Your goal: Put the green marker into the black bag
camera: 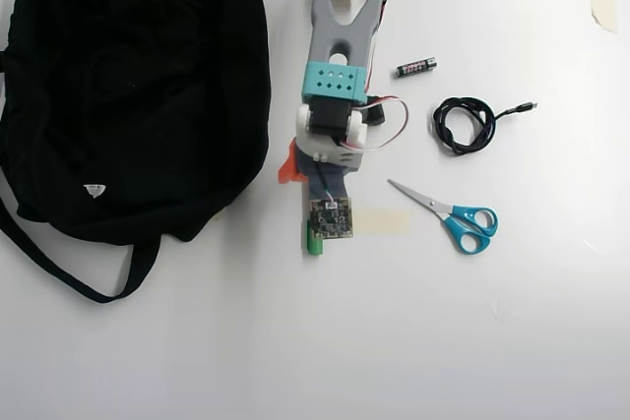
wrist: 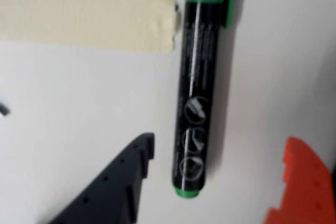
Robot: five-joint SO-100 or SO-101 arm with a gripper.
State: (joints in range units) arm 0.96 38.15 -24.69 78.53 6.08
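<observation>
- Straddling the black-barrelled, green-capped marker [wrist: 195, 87], my gripper [wrist: 212, 179] is half open, touching nothing.
- Big black fabric bag [camera: 128, 86] left of arm overhead.

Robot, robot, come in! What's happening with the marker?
Gripper open, straddling the green marker. Marker flat on table, not grabbed. Black bag alongside, nothing between.

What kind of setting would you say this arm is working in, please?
Probably a hobby or lab tabletop: a plain white table marked with masking tape, scattered with scissors, a coiled cable and a black bag.
</observation>
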